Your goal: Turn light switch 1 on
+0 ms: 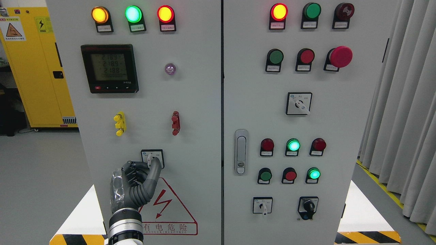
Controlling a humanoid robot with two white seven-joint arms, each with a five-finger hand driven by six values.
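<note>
A small rotary selector switch [153,158] with a white knob sits low on the left door of the grey electrical cabinet [190,112]. My left hand [144,168] rises from the bottom edge and is at that switch. Its thumb and curled fingers [136,173] pinch the knob from the lower left, covering part of the plate. The right hand is out of view.
Lit indicator lamps [133,14] run along the top. A digital meter [109,68], yellow [120,123] and red [175,123] handles sit above the switch. The right door carries pushbuttons, a red emergency button [340,56], more selectors [298,103] and a latch [241,151]. Grey curtains hang at right.
</note>
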